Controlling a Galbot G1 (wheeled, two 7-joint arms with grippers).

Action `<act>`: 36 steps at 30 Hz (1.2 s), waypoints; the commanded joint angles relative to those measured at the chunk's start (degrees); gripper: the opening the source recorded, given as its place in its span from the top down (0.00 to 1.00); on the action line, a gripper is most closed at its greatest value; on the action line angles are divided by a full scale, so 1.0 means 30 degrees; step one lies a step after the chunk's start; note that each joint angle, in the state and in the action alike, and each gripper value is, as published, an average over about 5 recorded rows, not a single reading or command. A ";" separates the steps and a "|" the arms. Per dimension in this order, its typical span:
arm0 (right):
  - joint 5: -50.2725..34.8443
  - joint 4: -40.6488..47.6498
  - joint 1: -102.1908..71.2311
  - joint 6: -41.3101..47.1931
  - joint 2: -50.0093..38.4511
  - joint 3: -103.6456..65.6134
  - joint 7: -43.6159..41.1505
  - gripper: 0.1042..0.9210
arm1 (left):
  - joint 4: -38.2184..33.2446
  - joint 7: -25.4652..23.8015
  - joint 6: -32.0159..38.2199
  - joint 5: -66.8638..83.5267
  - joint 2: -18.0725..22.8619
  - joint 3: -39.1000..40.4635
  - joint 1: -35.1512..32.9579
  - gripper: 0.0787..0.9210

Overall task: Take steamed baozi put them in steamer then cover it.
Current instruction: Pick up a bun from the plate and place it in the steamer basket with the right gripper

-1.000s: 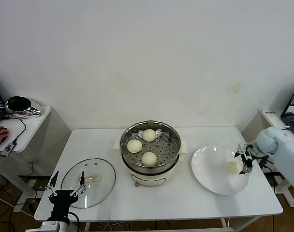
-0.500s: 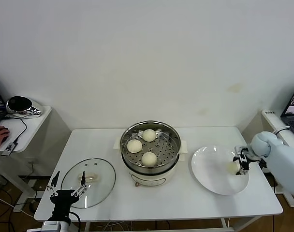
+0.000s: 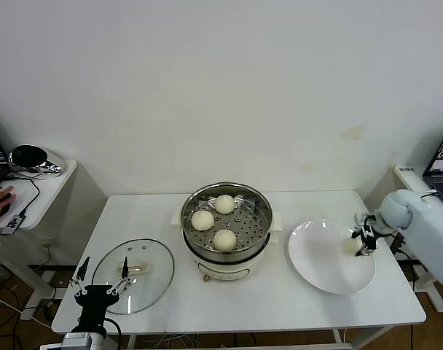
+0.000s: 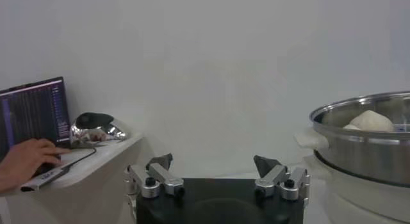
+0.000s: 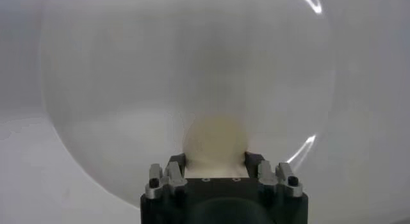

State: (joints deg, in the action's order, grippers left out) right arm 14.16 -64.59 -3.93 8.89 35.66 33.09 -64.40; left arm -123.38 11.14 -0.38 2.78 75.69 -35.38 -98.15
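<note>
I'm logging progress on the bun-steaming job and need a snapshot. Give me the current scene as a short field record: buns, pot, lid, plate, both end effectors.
baozi in steamer: three, on the perforated tray of the steamer
last baozi: over the plate's right side, between the right end effector's fingers
plate: right of the steamer on the table
cover: flat on the table, left of the steamer, not yet on it
right end effector: shut on the last baozi
left end effector: open, at the table's near left edge by the cover, holding nothing

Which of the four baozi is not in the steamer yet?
The baozi over the white plate, clamped in the right gripper; the other three sit in the steamer.
</note>
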 commanded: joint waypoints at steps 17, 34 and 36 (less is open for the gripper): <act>-1.5154 -0.5699 1.5624 0.6782 0.5878 1.4011 0.3711 0.39 | 0.0184 -0.0015 -0.0113 0.0031 -0.0352 0.0153 0.0384 0.12; -1.3453 -0.2431 1.1014 0.8586 0.9475 1.3887 0.5033 0.38 | 0.0285 -0.0003 0.0027 0.0118 -0.0210 -0.0153 0.0218 0.12; -1.3139 -0.2150 1.0542 0.8504 0.9472 1.3687 0.5045 0.38 | 0.0287 -0.0001 0.0036 0.0124 -0.0221 -0.0177 0.0225 0.12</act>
State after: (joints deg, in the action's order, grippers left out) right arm -26.74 -75.51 32.96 31.79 59.04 72.97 -51.28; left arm -122.54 11.13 -0.32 3.16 75.08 -35.74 -97.48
